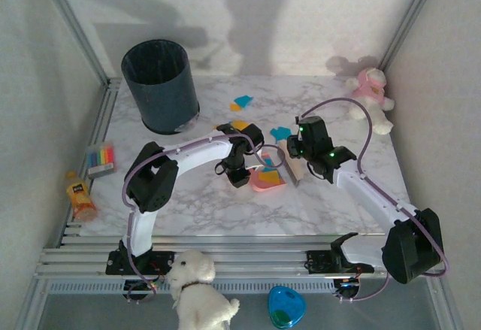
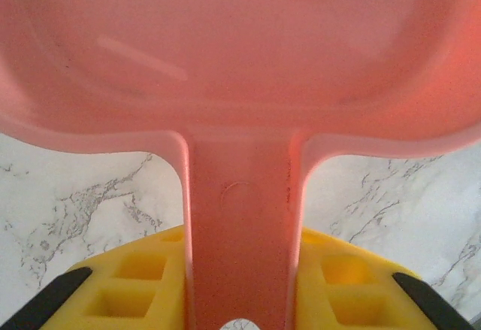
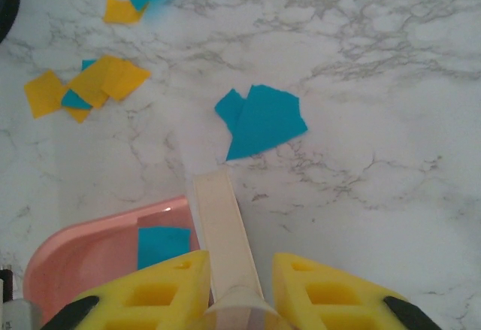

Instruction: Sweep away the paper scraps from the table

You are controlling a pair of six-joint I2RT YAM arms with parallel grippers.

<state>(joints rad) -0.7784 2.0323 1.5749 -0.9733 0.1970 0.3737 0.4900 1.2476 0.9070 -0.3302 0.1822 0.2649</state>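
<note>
Yellow left fingers (image 2: 135,285) clamped on pink dustpan (image 2: 225,59) handle; right fingers (image 3: 331,292) clamped on cream sweeper stick (image 3: 222,225) — paper scraps (image 3: 263,119) loose on worktop (image 3: 391,82) beyond, one teal bit inside dustpan.

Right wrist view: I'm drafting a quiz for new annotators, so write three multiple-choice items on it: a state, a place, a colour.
1. The right gripper is: A open; B shut on a paper scrap; C shut on the cream brush handle.
2. The teal scrap nearest its fingers lies: A in the pink dustpan; B on the brush handle; C between the fingers.
3. The big scrap ahead of the handle is: A orange; B teal; C pink.
Answers: C, both fingers press the handle's sides; A, the pan's pink floor surrounds it; B, it matches the scrap in the pan.
</note>
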